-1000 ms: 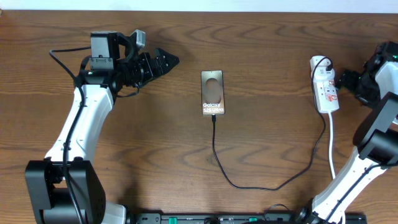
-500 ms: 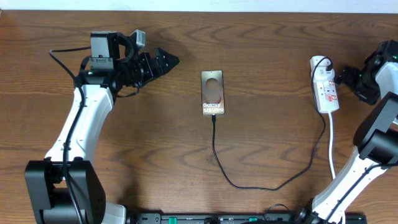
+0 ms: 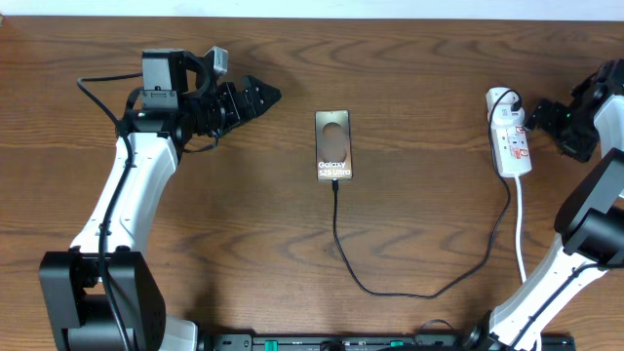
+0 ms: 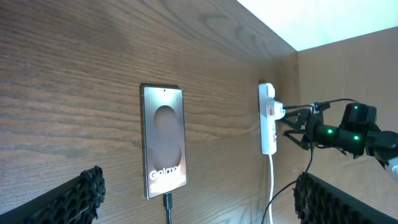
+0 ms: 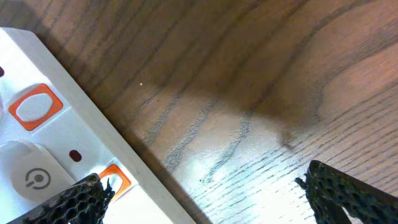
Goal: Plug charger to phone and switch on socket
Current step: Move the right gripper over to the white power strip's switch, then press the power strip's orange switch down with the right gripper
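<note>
The charger (image 3: 335, 214) tip sits in the near end of the phone (image 3: 332, 144), which lies mid-table with its long axis running away from the robot. What seems left is the switch, and that falls to the right arm.

The socket (image 3: 513, 146) lies near the right edge of the table (image 3: 419, 78), also lengthways away from the robot, plug at its far end. The right gripper (image 3: 538, 119) is just beside it, on its outer side, so the socket lies to that gripper's left, toward the table's middle. Its fingers are spread wide and hold nothing. In the wrist view one fingertip overlaps the socket's edge by an orange-rimmed switch (image 5: 37, 106) — touching or not, I cannot tell.

The left gripper (image 3: 271, 96) is well apart from the socket, left of the phone, also wide and empty.

By count there is one phone, one charger, one socket and two grippers — and at least two orange-rimmed switches show close up.
</note>
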### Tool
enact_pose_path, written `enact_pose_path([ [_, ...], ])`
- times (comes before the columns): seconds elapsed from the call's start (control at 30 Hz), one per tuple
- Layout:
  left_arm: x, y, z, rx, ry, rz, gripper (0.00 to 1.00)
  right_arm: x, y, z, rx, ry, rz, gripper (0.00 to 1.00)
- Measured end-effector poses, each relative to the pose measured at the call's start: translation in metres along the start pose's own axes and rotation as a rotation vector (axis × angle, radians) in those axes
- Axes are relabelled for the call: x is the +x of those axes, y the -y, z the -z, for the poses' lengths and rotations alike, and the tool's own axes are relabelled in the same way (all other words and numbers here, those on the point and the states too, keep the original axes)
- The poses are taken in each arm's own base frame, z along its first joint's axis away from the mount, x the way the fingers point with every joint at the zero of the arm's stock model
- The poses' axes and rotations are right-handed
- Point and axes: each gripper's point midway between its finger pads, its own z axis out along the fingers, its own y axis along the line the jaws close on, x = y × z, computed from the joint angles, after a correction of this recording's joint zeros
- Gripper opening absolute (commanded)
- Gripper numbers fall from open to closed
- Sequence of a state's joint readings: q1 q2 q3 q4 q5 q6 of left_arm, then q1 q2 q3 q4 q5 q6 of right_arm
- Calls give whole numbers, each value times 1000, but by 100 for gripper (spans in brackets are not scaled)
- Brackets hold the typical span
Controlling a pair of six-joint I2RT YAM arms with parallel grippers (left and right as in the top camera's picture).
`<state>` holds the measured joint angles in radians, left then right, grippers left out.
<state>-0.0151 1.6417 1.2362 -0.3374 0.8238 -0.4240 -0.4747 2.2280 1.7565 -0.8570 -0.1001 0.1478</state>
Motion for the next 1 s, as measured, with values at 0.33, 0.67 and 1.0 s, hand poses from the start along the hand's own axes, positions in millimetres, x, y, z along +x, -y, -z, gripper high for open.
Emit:
enact_pose_path([
  [0.33, 0, 0, 0, 0, 0, 0, 98, -1, 0, -1, -1, 8, 1, 99],
  [0.67, 0, 0, 0, 0, 0, -2, 98, 3, 2, -10, -14, 33, 0, 99],
  [1.0, 0, 0, 0, 0, 0, -2, 98, 11, -7, -7, -63, 6, -2, 99],
])
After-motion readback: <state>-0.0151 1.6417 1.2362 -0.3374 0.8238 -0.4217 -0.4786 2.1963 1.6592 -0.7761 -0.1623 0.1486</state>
